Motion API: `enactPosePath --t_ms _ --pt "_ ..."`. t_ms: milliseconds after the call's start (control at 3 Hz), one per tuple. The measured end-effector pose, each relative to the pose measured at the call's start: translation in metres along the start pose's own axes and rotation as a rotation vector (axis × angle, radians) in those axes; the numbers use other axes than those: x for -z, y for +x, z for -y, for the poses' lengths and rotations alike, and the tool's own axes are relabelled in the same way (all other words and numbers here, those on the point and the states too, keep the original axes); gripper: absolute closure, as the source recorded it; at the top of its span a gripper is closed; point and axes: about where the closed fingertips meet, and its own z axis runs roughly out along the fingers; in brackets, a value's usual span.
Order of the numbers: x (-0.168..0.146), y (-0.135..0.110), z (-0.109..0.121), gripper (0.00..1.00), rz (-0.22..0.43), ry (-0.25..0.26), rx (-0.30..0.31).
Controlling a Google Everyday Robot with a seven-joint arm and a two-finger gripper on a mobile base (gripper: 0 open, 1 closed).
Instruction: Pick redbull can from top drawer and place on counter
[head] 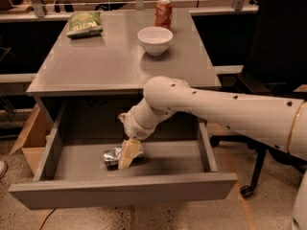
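Note:
The redbull can [112, 156], crinkled silver with dark patches, lies on its side on the floor of the open top drawer [120, 191], left of middle. My gripper [128, 153] reaches down into the drawer from the right and sits over the can's middle, covering part of it. The white arm crosses over the drawer's right half. The grey counter [105, 63] is above and behind the drawer.
On the counter stand a white bowl [155, 40], a red-orange soda can [163, 12] behind it, and a green chip bag [85, 23] at the back left. A black office chair [278, 47] is to the right. A cardboard box [29, 138] sits left of the cabinet.

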Motion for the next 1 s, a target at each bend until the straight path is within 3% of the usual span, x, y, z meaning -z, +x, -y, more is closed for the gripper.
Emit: enactPosePath --t_ms 1000 --pt "-0.049 0.015 -0.002 0.0 -0.004 -0.008 -0.035"
